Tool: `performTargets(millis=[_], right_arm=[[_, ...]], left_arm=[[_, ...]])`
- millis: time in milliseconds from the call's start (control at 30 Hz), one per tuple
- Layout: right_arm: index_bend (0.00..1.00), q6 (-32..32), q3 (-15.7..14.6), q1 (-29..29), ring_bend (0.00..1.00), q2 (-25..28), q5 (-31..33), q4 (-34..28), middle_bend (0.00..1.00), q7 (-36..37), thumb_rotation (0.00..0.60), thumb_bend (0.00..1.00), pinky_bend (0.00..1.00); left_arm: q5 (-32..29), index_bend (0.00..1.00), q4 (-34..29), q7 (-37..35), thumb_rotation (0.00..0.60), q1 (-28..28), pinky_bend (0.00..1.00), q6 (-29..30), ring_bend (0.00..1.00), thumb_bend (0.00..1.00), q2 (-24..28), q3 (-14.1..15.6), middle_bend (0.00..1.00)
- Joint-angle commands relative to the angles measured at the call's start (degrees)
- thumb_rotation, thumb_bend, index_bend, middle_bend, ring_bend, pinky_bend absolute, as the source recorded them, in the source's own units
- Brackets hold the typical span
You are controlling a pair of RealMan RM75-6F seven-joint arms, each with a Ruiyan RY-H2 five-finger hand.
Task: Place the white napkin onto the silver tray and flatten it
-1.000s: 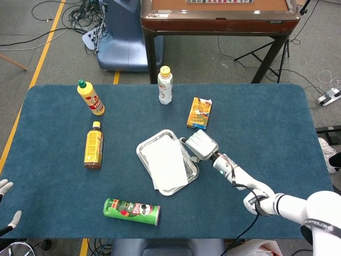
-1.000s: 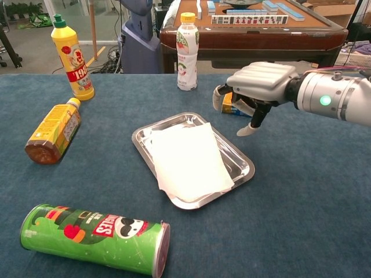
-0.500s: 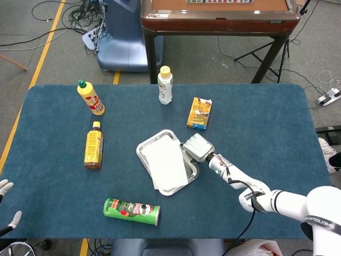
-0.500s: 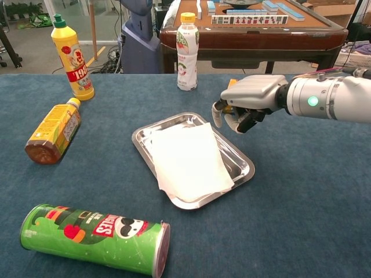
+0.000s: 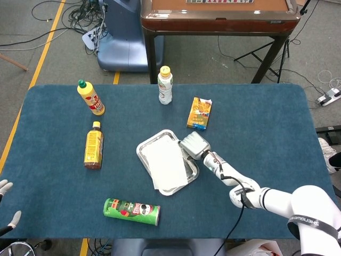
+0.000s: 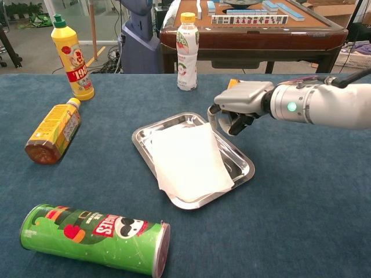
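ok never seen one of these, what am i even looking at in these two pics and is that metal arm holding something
This is a two-armed robot at a blue table. One picture looks down from its head, the other looks forward from its chest. The right robot hand hangs over the far edge of a silver tray, fingers curled, holding nothing. A white napkin already lies on the tray. The left robot hand waits at the table's edge, fingers apart. Around them: two bottles standing, a bottle lying down, a green chip can on its side and a small carton.
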Motion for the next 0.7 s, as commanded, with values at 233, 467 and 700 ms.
performTargets(millis=[233,467,700], right_arm=[[0.38,-1.1,0.3,1.8,1.0,-3.2,1.6,3.8,1.0,-1.2,0.398,0.84,1.0],[0.38,-2.0,0.2,3.0,1.0,-5.6,3.3,6.8,1.0,-2.8,0.4,0.84,1.0],[0.38,-2.2,0.6,4.1,1.0,-7.7,4.6,9.1,1.0,-4.1,0.4,0.84,1.0]], left_arm=[[-0.2,0.17,0.6,-0.6,0.6,0.2,0.0,0.1,0.14,0.27,-0.1,0.0,0.15],[-0.7,0.17,1.4,-1.3,0.6,0.6,0.0,0.4,0.14,0.27,-0.2,0.0,0.15],[-1.0,0.17,1.9,-2.0,0.6,0.8,0.0,0.4,0.14,0.27,-0.4,-0.1,0.15]])
